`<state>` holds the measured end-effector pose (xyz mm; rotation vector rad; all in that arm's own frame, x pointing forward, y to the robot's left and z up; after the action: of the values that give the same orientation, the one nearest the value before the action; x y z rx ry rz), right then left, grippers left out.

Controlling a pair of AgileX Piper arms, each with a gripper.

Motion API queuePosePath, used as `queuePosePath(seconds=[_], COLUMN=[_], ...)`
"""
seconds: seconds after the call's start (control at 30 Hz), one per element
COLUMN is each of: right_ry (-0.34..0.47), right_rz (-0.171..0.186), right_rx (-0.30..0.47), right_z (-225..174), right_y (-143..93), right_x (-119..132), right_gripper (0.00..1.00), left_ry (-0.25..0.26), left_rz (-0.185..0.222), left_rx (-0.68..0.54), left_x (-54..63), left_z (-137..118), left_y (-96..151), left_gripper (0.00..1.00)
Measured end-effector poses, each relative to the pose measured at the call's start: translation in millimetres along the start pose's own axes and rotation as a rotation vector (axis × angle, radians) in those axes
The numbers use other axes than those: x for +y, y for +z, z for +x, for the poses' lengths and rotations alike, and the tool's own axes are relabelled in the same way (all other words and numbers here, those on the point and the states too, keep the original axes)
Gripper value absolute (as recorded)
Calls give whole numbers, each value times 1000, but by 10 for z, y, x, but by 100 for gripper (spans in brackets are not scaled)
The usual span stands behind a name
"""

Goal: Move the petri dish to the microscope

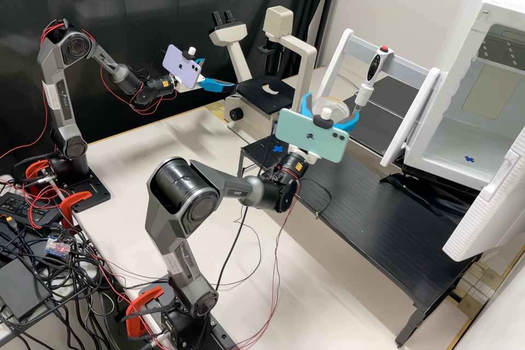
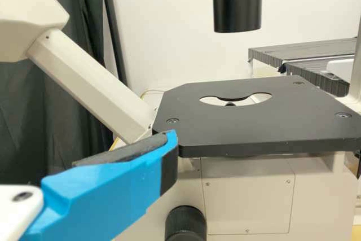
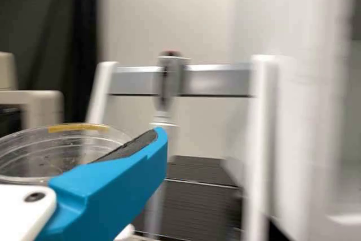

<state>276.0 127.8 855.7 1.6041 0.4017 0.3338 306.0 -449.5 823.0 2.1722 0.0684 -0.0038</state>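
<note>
Looks like the carry step: right end effector has the petri dish gripped above the black stand, left end effector is spread and empty by the microscope, so next I'd bring the dish over level.

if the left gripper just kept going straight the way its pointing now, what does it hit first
Probably the near edge of the microscope stage, just ahead of the left gripper, though height and depth are hard to judge.
</note>
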Motion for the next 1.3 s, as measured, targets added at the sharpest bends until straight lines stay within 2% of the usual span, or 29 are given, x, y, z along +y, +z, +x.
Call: queuePosePath(seconds=[0.13,0.17,0.27,0.47,0.63,0.83,1.03,1.3], right_ry=[-88,-96,-129,-220,-283,-327,-370,-417], right_rz=[-32,-30,-53,-105,-133,-170,-205,-183], right_rx=[16,18,20,-8,-12,21,2,-76], right_z=[171,199,349,596,717,880,1083,1393], right_y=[-222,-249,-363,-508,-624,-785,-792,-651], right_x=[-284,-321,-506,-878,-1097,-1312,-1536,-1740], right_gripper=[0,0,0,0,0,0,0,0], left_ry=[0,0,0,0,0,0,0,0], left_rz=[0,0,0,0,0,0,0,0], left_rx=[0,0,0,0,0,0,0,0], left_x=[0,0,0,0,0,0,0,0], left_z=[0,0,0,0,0,0,0,0], left_y=[0,0,0,0,0,0,0,0], left_gripper=[100,100,100,100,100,100,100,100])
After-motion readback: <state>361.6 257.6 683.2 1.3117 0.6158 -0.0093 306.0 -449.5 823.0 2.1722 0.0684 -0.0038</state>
